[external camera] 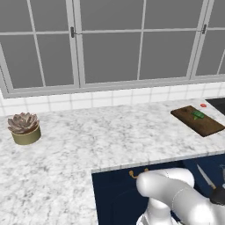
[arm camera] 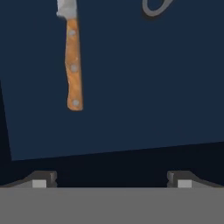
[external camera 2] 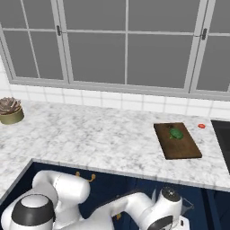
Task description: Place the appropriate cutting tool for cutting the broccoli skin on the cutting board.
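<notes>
Orange-handled knife (arm camera: 73, 65) sat upper left; fingers (arm camera: 40, 180) spread apart, off-line, and could close on nothing.

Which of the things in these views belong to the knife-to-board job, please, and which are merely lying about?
Part of the job:
- knife, lying in the dark blue drawer
- cutting board on the counter
- broccoli on the board
- tool, open

Just lying about:
- potted succulent
- small red thing near the board
- grey utensil in the drawer
</notes>
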